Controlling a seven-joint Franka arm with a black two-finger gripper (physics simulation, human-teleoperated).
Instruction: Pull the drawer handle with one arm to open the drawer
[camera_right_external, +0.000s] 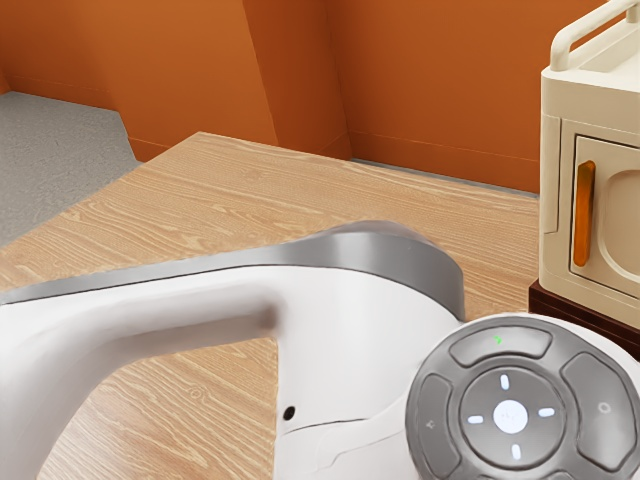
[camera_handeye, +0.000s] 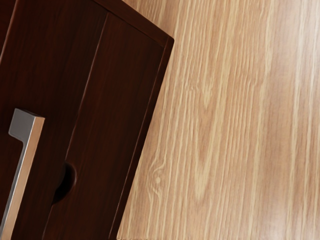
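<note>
In the exterior view, a cream cabinet (camera_right_external: 590, 105) is standing at the exterior view's right edge, carrying a rounded rail (camera_right_external: 596, 22) on top and an upright orange handle (camera_right_external: 584, 215) on its door (camera_right_external: 625, 270); the door is sitting closed, so I cannot tell what the cabinet is holding. Beneath it, a dark brown base (camera_right_external: 548, 301) is partly hiding behind the arm (camera_right_external: 350, 320). The white arm is filling the foreground, reaching from the exterior view's left across the wood-grained table (camera_right_external: 200, 200), its grey-edged link bending at a rounded joint and its round button pad (camera_right_external: 540, 375) glowing with white lights and a small green one. Orange walls (camera_right_external: 410, 80) are rising behind, with grey floor (camera_right_external: 60, 150) lying beyond the table. In the wrist view, a dark reddish-brown drawer cabinet (camera_handeye: 120, 85) is standing beside pale wood grain, its interior contents being impossible to make out. The drawer handle (camera_handeye: 24, 167), a squared metal bar, is running along a dark panel, one face shining grey and another reflecting a warm tan; a rounded notch (camera_handeye: 65, 184) is lying near it. How far the gripper is opening, and whether it is gripping anything, I cannot tell.
</note>
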